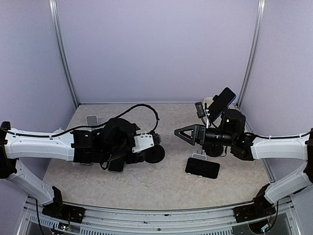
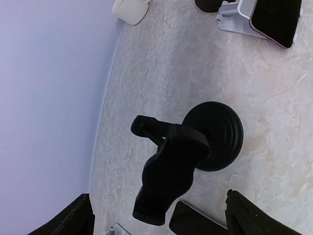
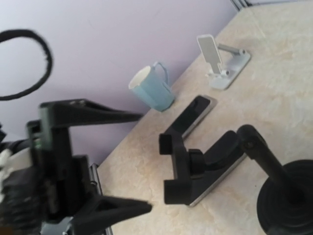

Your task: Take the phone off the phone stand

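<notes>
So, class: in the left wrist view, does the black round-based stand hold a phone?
No: the black stand holds nothing, and a phone lies flat on the table beside it.

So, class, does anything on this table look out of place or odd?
The black stand has an empty clamp tipped toward the table, and a phone lies flat beside its round base instead of in it. A second phone leans on a silver stand. Nothing looks spilled or broken.

Bare table (image 1: 171,186) separates the black stand (image 1: 155,154) from the propped phone (image 1: 202,168).
</notes>
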Robot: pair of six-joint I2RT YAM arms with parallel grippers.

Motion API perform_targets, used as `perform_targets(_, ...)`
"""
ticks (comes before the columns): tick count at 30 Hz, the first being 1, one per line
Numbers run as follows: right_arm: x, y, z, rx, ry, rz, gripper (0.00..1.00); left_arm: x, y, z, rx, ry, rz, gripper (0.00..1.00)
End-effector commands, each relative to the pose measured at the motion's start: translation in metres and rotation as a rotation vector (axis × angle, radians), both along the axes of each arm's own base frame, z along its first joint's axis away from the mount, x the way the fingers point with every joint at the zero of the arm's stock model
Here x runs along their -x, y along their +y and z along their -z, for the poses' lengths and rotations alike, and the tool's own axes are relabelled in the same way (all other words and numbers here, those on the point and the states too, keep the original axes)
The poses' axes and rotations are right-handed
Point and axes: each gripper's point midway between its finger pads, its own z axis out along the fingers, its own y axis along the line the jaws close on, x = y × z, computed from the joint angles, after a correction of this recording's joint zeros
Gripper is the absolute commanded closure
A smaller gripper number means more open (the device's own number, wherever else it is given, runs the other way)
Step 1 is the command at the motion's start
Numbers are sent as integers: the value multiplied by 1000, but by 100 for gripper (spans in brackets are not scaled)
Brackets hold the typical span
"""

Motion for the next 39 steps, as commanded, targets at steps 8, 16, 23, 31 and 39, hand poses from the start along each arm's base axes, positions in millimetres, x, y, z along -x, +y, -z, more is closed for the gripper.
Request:
perform_targets(8, 15, -20, -20, -45, -79, -19, 0, -22, -20, -1, -76, 23, 86, 20)
perform_targets(16, 16, -17, -13, -58, -55, -41, 1, -18, -18, 20, -112, 71, 96, 27)
perform_targets(23, 15, -10, -9, -59, -42, -79, 2, -27, -16, 22, -147, 5, 65, 45)
perform_targets(31, 14, -9, -6, -58, -37, -80, 2, -36, -16, 25, -178, -38, 56, 53)
perform_targets(39, 13, -10, -5, -48, -40, -76, 2, -33, -23, 28, -179, -18, 87, 68)
